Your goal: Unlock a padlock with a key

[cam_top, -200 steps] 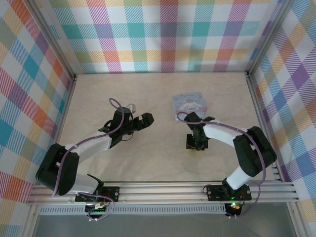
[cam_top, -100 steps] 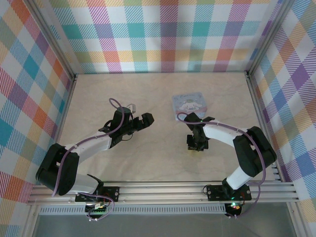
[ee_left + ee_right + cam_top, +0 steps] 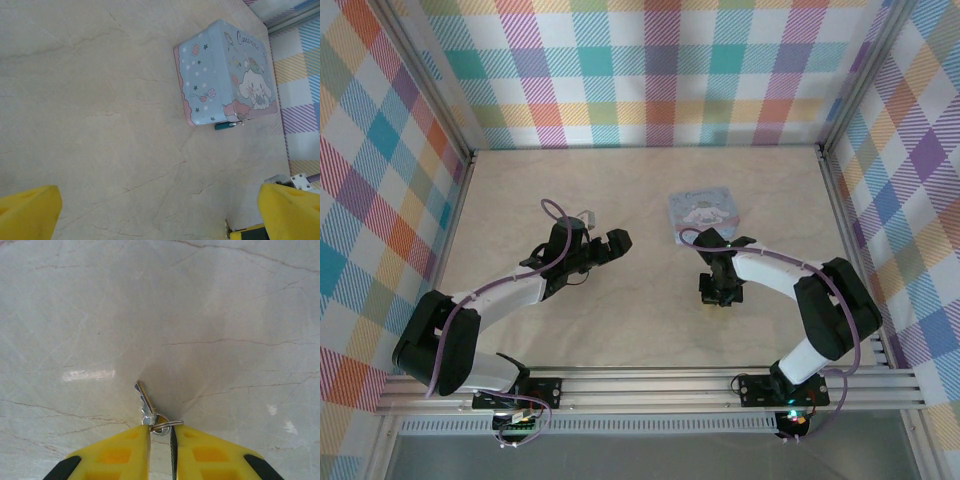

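Yellow-padded and spread wide, the left gripper (image 3: pixel 160 212) hangs over the bare table (image 3: pixel 90 100), grasping nothing. Further right, the padlock (image 3: pixel 226 125) hangs on the pale blue tin (image 3: pixel 220 75) at its clasp. Nearer the bases, the right gripper (image 3: pixel 160 430) is closing on the key's ringed head.

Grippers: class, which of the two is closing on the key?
The right gripper: its yellow jaws are closing on the ring end of the key. The left gripper stands wide open, holding nothing.
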Action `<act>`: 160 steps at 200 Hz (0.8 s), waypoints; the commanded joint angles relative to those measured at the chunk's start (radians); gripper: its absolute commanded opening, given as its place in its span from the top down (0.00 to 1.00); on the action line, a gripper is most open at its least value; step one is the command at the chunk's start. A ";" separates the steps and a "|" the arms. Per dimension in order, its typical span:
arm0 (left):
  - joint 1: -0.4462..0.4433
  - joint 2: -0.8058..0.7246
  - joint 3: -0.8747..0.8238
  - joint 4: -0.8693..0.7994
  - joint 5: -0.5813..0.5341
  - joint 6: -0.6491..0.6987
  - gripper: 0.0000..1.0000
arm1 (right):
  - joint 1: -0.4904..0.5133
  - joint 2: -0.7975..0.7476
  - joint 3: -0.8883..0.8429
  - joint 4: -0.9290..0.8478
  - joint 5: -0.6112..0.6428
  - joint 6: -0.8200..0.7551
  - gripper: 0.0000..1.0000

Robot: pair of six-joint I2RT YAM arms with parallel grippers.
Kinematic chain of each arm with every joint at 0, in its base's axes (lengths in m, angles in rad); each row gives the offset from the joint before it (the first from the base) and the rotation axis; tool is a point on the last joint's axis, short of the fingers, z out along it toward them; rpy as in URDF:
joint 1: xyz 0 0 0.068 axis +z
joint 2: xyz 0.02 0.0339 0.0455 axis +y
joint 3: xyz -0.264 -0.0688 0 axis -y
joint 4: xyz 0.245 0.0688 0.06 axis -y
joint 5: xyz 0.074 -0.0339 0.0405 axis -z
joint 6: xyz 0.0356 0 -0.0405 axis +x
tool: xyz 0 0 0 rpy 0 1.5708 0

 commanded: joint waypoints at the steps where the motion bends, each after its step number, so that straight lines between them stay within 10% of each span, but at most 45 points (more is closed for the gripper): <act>1: -0.012 0.009 0.015 -0.004 -0.009 0.016 0.00 | 0.009 -0.025 0.011 -0.026 0.021 0.003 0.81; 160: -0.012 -0.007 0.025 -0.024 -0.013 0.016 0.00 | 0.012 -0.119 0.029 -0.056 0.069 -0.004 1.00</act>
